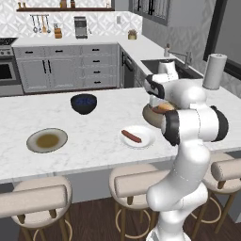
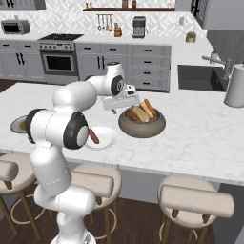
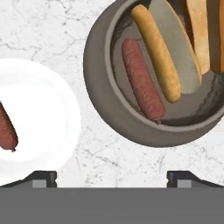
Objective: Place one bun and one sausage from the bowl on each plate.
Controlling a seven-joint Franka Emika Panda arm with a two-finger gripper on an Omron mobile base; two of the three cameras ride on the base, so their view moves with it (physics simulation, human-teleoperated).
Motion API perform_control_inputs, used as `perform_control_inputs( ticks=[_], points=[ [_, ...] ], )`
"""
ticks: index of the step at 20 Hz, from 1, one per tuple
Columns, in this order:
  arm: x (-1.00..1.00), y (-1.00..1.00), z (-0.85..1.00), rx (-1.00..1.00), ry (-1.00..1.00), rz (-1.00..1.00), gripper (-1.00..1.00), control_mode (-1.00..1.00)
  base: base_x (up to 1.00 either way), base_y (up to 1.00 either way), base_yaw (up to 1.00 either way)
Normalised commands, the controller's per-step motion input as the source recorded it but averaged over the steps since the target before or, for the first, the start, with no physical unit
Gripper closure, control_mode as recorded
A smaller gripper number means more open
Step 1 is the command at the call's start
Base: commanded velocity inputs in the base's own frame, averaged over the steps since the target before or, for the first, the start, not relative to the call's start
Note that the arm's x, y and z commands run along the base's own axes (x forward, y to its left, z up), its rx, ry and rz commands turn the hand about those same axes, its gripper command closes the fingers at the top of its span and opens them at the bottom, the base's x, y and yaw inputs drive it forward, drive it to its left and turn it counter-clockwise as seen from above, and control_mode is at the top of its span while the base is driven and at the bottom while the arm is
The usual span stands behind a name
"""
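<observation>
Lay in the brown bowl [image 3: 100, 109] on the marble counter [image 1: 94, 141]: one dark red sausage [image 3: 142, 81] beside a tan bun [image 3: 157, 52], a second bun [image 3: 199, 30] behind. Judged light and soft, the buns easily crushed, the sausage firmer, rounded, likely slippery; best pinched mid-length across the narrow width. Sat just beside the white plate [image 3: 39, 113], already holding a sausage [image 3: 6, 129]. Stood well apart: the olive-centred plate [image 1: 47, 140], bare. Hovered over the bowl's near rim with fingers spread wide, holding nothing: the gripper [image 3: 111, 177].
</observation>
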Motion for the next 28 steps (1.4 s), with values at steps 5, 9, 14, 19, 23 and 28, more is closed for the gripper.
perform_control_inputs(
  ticks=[5, 9, 14, 19, 23, 28],
  points=[
    [0.45, -0.27, -0.29, 0.04, -0.02, 0.01, -1.0, -1.0, 0.0, 0.0, 0.0],
    [0.42, -0.03, -0.28, 0.01, -0.03, 0.0, -1.0, -1.0, 0.0, 0.0, 0.0],
    [0.44, -0.23, -0.34, 0.0, -0.04, 0.0, -1.0, -1.0, 0.0, 0.0, 0.0],
    [-0.01, -0.2, -0.45, 0.0, 0.0, 0.0, -1.0, -1.0, 0.0, 0.0, 0.0],
    [-0.11, 0.01, -0.07, 0.0, 0.0, 0.0, -1.0, -1.0, 0.0, 0.0, 0.0],
    [0.0, 0.08, -0.06, 0.0, 0.0, 0.0, -1.0, -1.0, 0.0, 0.0, 0.0]
  ],
)
